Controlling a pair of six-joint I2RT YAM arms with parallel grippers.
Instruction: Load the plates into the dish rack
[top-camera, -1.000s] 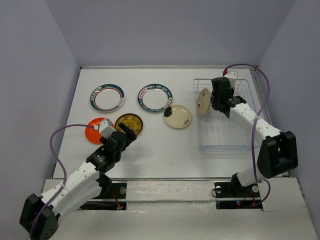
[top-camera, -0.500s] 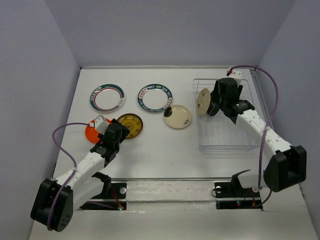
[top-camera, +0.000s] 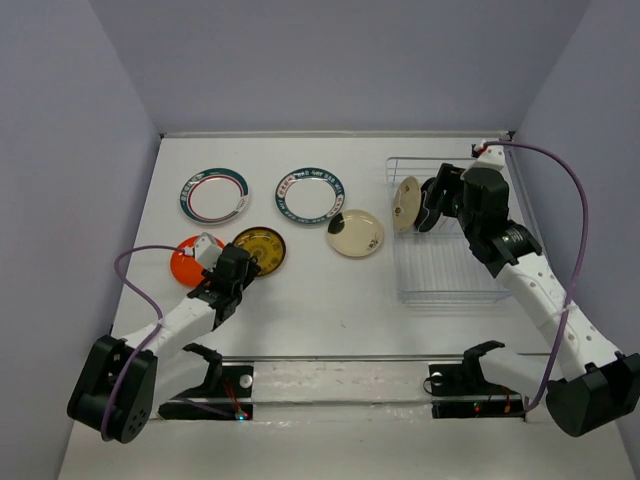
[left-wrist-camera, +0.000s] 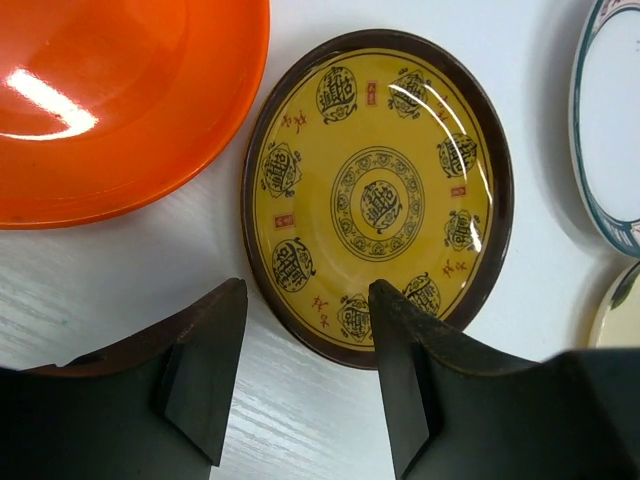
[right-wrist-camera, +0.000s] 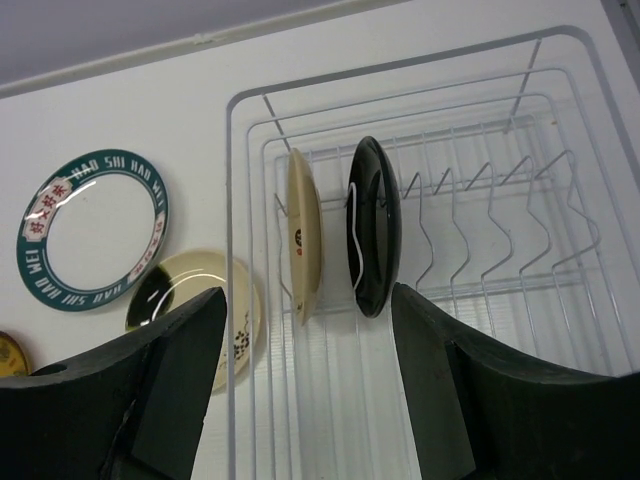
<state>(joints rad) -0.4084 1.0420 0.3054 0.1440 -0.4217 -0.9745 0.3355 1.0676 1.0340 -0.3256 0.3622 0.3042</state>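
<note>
The left gripper (left-wrist-camera: 305, 310), jaws part open and empty, hangs over the near rim of the amber-yellow plate (left-wrist-camera: 380, 195) lying flat just beside the orange plate (left-wrist-camera: 120, 100), a pick-up that seemingly calls next for descent and closure on that rim, while the right gripper (right-wrist-camera: 308, 330), open and empty, faces the cream plate (right-wrist-camera: 303, 235) and the black plate (right-wrist-camera: 375, 225) upright in the dish rack (right-wrist-camera: 232, 200).

A yellow plate (left-wrist-camera: 378, 200) with a dark brown rim lies flat on the white table (left-wrist-camera: 300, 420), just beside an orange plate (left-wrist-camera: 110, 100). The left gripper (left-wrist-camera: 308, 300) hangs with its jaws apart at the yellow plate's near edge. A green-rimmed plate (left-wrist-camera: 610, 120) shows at the right.
</note>
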